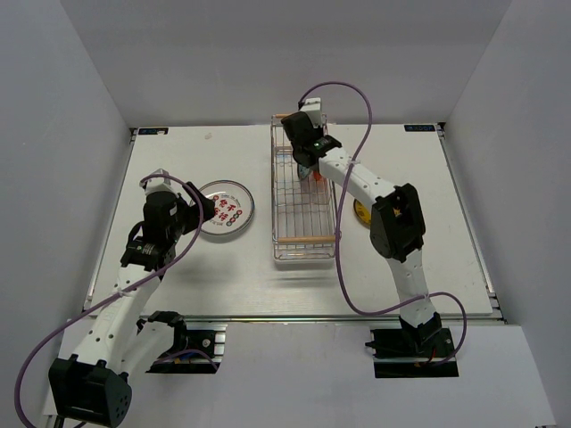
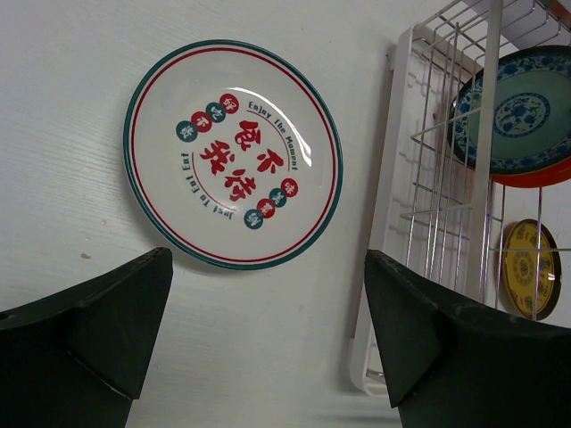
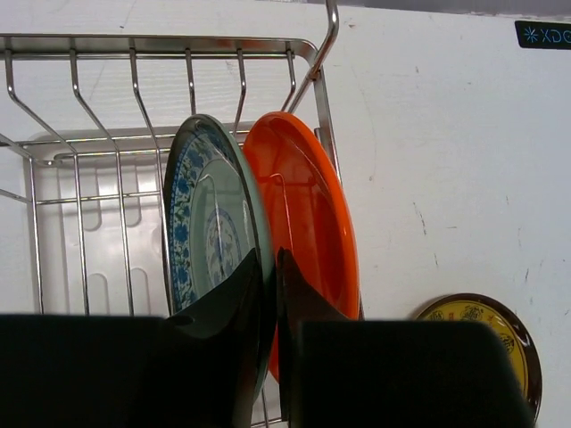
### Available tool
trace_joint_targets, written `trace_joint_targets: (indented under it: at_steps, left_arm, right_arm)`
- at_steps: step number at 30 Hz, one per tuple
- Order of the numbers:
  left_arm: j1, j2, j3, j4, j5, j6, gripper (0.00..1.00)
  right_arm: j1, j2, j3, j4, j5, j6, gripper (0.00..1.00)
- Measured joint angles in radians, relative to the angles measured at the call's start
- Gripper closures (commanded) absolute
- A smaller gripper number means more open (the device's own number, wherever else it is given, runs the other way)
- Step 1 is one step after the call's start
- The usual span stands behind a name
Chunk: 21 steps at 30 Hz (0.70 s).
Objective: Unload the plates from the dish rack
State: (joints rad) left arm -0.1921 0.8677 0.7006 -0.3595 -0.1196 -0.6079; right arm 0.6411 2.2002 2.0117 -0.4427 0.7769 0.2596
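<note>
The silver dish rack (image 1: 306,239) stands at the table's middle. A teal plate (image 3: 210,223) and an orange-red plate (image 3: 308,214) stand upright side by side in its far end. My right gripper (image 3: 268,259) is over the rack (image 1: 308,165), shut on the teal plate's rim, with one finger on each face. A white plate with red marks (image 1: 225,210) lies flat left of the rack. My left gripper (image 2: 268,257) is open and empty at that plate's left edge. A yellow patterned plate (image 1: 361,210) lies flat right of the rack.
The rack's white drip tray (image 2: 375,348) sits well to the right of my left gripper. The right arm's purple cable (image 1: 357,98) loops over the rack's far end. Grey walls enclose the table on three sides.
</note>
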Motion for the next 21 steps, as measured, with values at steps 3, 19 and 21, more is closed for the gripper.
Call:
trace_joint_targets:
  at_steps: [3, 19, 21]
  left_arm:
    - [0.0, 0.0, 0.001, -0.007, 0.0, -0.003, 0.02]
    - [0.0, -0.002, 0.021, -0.033, -0.005, -0.03, 0.02]
    - [0.0, -0.002, 0.03, -0.036, -0.005, -0.034, 0.02]
  right_arm:
    - [0.003, -0.006, -0.011, 0.012, 0.002, -0.021, 1.0]
    - [0.0, -0.304, -0.088, 0.114, -0.063, -0.162, 1.0]
    - [-0.004, -0.372, -0.126, 0.134, -0.095, -0.163, 1.0]
